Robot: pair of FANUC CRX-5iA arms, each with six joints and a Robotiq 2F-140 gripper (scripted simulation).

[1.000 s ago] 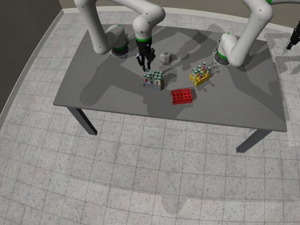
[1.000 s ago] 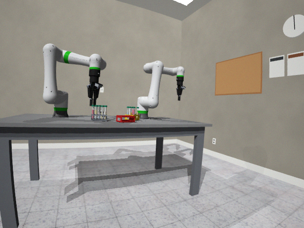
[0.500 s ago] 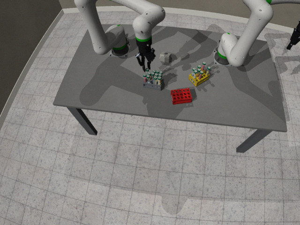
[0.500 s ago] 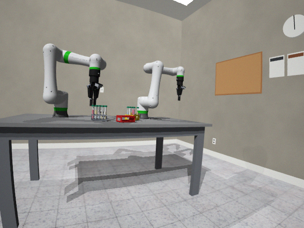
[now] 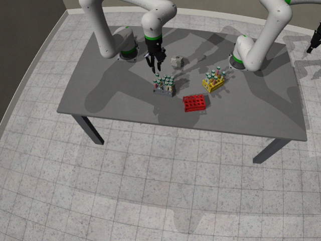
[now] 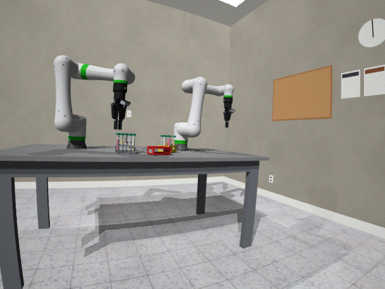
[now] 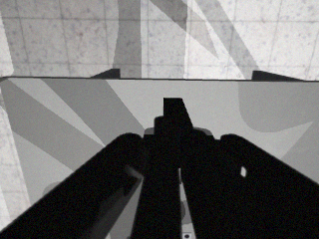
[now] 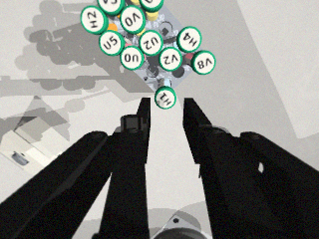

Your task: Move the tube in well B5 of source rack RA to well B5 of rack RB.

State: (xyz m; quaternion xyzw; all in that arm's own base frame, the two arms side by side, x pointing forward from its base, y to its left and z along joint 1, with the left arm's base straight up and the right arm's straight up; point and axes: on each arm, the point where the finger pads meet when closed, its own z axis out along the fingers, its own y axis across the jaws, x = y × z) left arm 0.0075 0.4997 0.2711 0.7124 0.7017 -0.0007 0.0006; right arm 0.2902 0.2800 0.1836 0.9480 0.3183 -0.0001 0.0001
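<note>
Two narrowly parted tips of the right gripper (image 5: 157,71) (image 6: 117,127) (image 8: 166,102) hold nothing, at eleven o'clock from the grey rack (image 5: 162,92) (image 6: 125,152) (image 8: 185,75). The B5 tube should be in there; which cap, I can't tell. Probably light, stiff, slick glass: pinch gently under the cap. The yellow rack (image 5: 207,87) (image 6: 173,151) lies toward three o'clock; beyond, at two, the left gripper (image 5: 308,51) (image 6: 226,126) (image 7: 171,113) is closed, empty.

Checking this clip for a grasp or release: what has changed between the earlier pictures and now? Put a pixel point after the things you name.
The right gripper (image 5: 156,71) (image 6: 117,128) (image 8: 166,112) has risen slightly above the grey tube rack (image 5: 163,92) (image 6: 125,152) (image 8: 183,77), its fingers wider apart and empty; whether it released a tube is unclear. The shut left gripper (image 5: 308,51) (image 6: 226,126) (image 7: 171,113), yellow plastic rack (image 5: 210,89) (image 6: 174,149) and red plastic rack (image 5: 194,109) (image 6: 159,153) look unmoved.
</note>
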